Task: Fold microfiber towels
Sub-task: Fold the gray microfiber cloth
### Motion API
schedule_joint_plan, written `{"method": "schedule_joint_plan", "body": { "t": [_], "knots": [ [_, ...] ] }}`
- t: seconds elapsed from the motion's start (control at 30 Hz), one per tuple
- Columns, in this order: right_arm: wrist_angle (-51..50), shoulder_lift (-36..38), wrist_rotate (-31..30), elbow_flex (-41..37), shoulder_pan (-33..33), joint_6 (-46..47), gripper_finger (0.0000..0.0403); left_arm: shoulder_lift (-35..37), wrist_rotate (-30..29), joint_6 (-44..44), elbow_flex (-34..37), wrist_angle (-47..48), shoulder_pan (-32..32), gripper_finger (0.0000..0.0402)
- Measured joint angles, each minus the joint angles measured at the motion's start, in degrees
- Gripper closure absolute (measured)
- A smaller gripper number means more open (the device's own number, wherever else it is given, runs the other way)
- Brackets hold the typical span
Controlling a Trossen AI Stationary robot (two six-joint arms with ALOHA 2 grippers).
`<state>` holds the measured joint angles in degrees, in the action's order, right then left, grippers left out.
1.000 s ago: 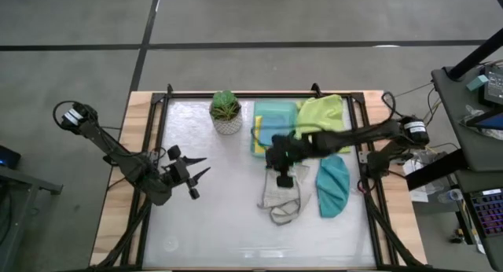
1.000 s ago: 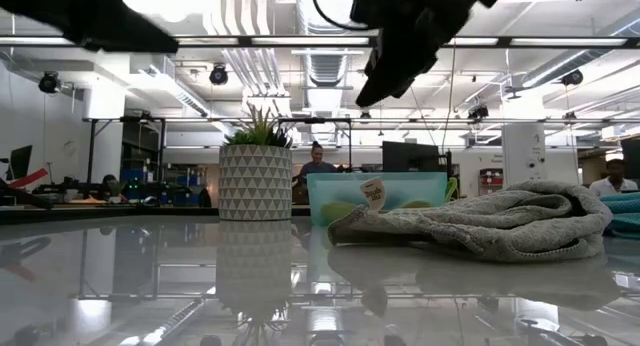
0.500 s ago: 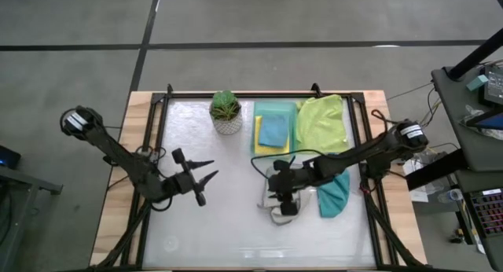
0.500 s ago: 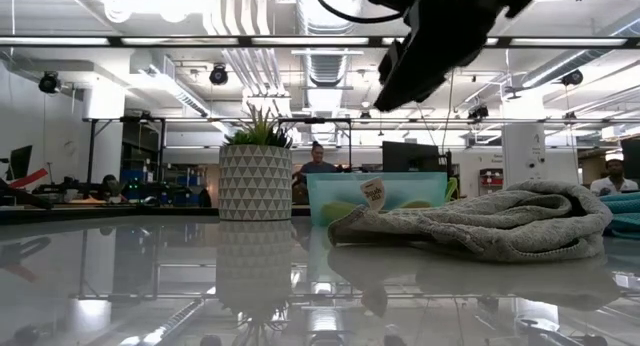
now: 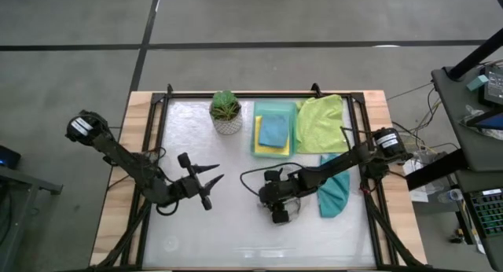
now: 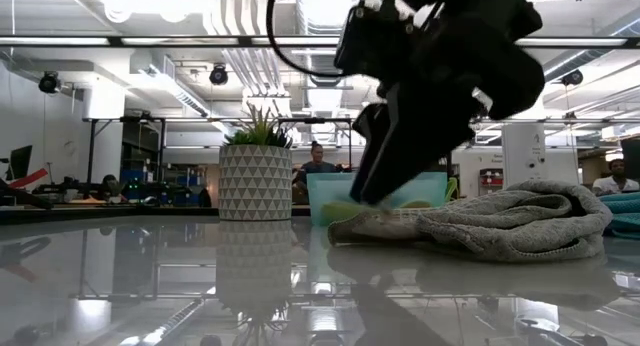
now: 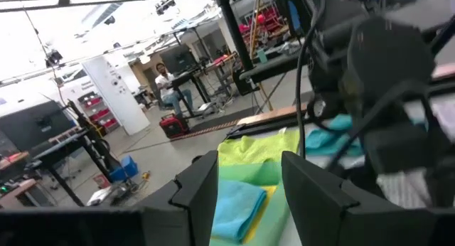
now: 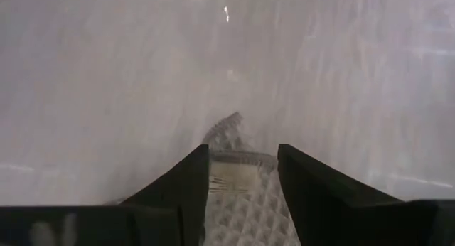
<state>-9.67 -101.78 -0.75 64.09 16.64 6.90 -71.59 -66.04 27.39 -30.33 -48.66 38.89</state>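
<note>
Open workshop hall beyond the table: ceiling ducts, strip lights, benches, a person seated at a monitor (image 6: 318, 162) far back. The work surface is a glossy pale tabletop (image 5: 228, 225) in a black frame on a wooden base.

Along the far edge stands a small potted green plant in a white patterned pot (image 5: 226, 112). Just beside it sits a rigid mint-green rectangular tray (image 5: 274, 111), holding a yellow microfiber towel (image 5: 258, 141) with a folded light blue microfiber towel (image 5: 274, 130) on top. Touching the tray's right side, a lime green microfiber towel (image 5: 323, 123) lies spread flat. Nearer, by the right rail, a teal microfiber towel (image 5: 334, 195) lies bunched.

The pale grey microfiber towel (image 6: 510, 223) lies crumpled at mid-table, left of the teal one. The right gripper (image 5: 277, 213) is down at this cloth's left end; the wrist view shows its two fingers parted, with a corner of grey waffle weave and its white label (image 8: 233, 176) lying between them. Whether the fingers press the cloth, cannot tell; they look spread, not clamped.

The left gripper (image 5: 214, 178) hovers above bare table left of centre, well apart from every cloth, fingers apart and holding nothing.
</note>
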Motion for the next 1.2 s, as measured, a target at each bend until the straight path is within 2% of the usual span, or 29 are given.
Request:
{"method": "schedule_joint_plan", "body": {
  "t": [0.23, 0.5, 0.63, 0.77, 0.93, 1.1, 1.2],
  "knots": [
    [-0.8, -1.7, 1.2, 0.2, 0.0, -0.7, 0.0253, -2.6, 0.2, 2.3, -1.6, -1.9, 0.0, 0.0261],
    [0.4, -3.9, 1.3, 0.2, -0.4, -2.8, 0.0277, -2.4, 0.1, 4.9, -1.9, -1.9, -0.4, 0.0261],
    [1.3, -4.9, 1.7, 0.4, -1.0, -3.1, 0.0313, -2.4, 0.1, 4.9, -1.9, -1.9, -0.7, 0.0261],
    [2.9, -5.0, 1.6, 0.3, -1.5, -6.1, 0.0376, -2.4, 0.1, 4.5, -1.9, -1.8, -0.7, 0.0261],
    [7.9, -2.5, 0.3, 0.0, -2.4, -10.9, 0.0388, -2.3, 0.1, 1.6, -1.9, -1.9, -0.7, 0.0261],
    [9.5, 3.7, 0.4, 0.2, -4.7, -12.4, 0.0388, -2.3, 0.2, -1.3, -1.9, -1.8, -0.7, 0.0261],
    [11.9, 6.9, 0.4, 0.1, -5.5, -13.4, 0.0389, -2.3, 2.2, -1.6, -1.9, -1.8, -0.7, 0.0261]
  ]
}}
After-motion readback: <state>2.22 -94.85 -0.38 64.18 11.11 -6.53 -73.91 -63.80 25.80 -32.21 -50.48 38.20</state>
